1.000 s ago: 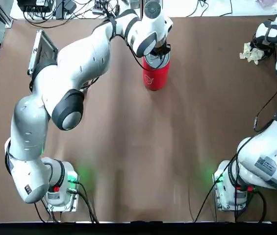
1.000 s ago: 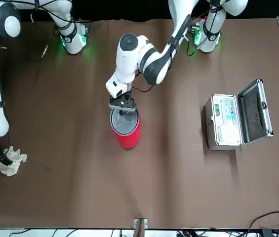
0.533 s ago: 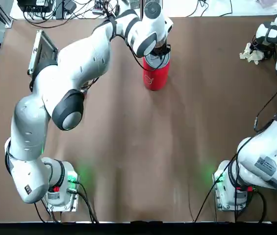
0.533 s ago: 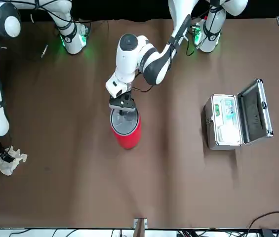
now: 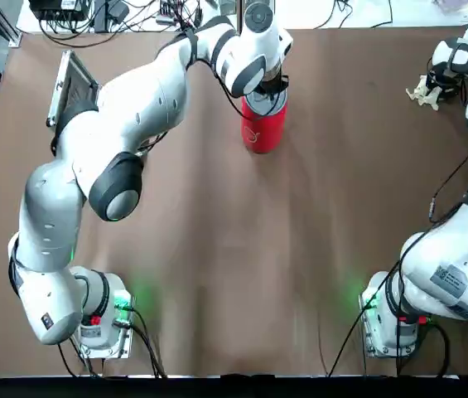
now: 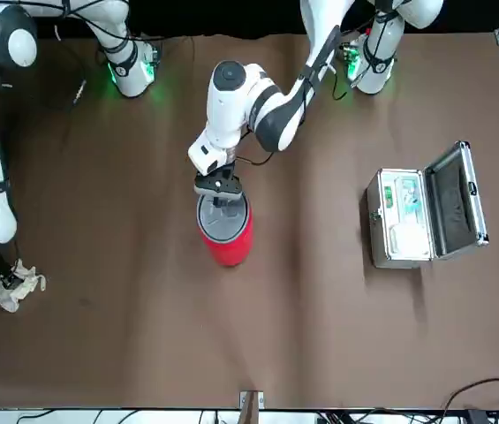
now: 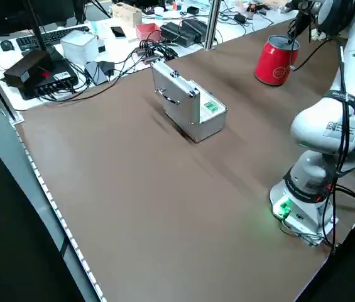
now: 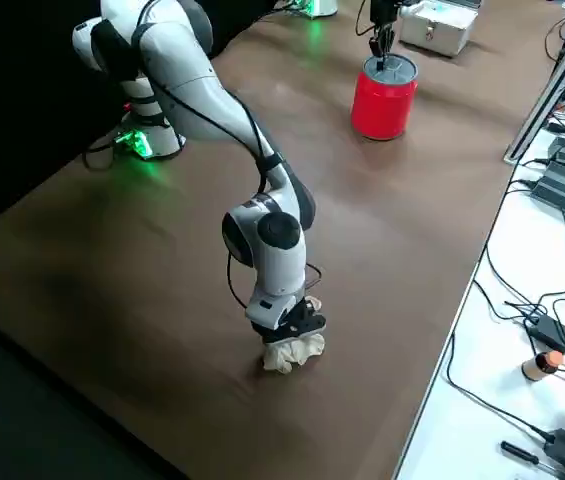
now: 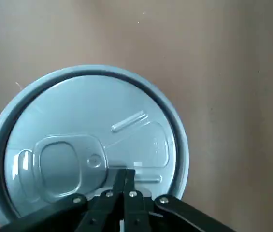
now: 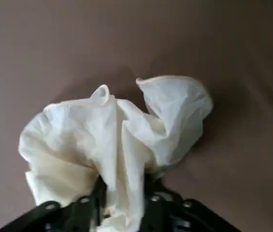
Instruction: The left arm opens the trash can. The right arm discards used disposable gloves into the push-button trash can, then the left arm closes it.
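The red trash can (image 5: 260, 133) stands at the far middle of the table, its silver-grey lid (image 9: 88, 145) down. My left gripper (image 9: 125, 173) is shut, and its tips rest on the lid beside the push button; it shows over the can (image 6: 227, 243) in the front view as well. At the far right edge of the table my right gripper (image 10: 122, 193) is closing on the crumpled off-white gloves (image 10: 112, 140). The gloves (image 8: 292, 350) lie between its fingers on the brown table top.
A silver metal case (image 6: 417, 212) sits open on the robot's left side of the table. Cables and power bricks (image 8: 562, 170) lie on the white bench beyond the table's far edge. Both arm bases (image 5: 101, 319) stand at the near edge.
The glove wad has bunched up and drawn in under the right gripper, which shifted slightly. The left gripper has stayed on the lid.
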{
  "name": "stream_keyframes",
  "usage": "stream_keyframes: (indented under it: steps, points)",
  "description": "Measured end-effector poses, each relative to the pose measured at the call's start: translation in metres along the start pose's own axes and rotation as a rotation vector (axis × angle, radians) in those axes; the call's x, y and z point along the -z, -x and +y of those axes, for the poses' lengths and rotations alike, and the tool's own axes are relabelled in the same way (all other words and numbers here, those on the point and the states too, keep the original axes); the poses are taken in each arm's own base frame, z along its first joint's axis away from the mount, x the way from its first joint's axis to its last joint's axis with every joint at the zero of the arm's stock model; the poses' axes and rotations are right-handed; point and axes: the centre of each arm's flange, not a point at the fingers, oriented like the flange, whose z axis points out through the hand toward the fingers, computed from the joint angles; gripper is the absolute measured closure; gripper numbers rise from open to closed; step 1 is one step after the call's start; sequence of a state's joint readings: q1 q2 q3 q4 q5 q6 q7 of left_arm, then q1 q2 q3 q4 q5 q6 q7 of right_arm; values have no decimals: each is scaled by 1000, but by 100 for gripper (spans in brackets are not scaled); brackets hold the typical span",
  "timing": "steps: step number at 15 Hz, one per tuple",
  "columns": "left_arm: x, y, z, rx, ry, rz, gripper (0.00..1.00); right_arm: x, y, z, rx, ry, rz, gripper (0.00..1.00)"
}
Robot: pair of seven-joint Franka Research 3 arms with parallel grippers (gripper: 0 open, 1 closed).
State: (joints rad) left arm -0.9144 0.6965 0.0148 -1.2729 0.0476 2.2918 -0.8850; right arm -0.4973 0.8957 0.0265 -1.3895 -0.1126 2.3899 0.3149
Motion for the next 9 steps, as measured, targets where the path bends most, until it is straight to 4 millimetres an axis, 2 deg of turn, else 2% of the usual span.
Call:
stream_keyframes:
  steps: [1,3,6,9]
  points:
    - [0,0,0,1,0,0,99,0,0,1,-15,0,1,80]
    - [2,-1,1,2,1,2,99,0,-1,3,-21,0,3,97]
    - [11,-6,1,6,10,15,99,3,-2,0,-19,-4,9,98]
    - [16,-10,0,9,13,22,99,21,-1,-24,9,-13,2,98]
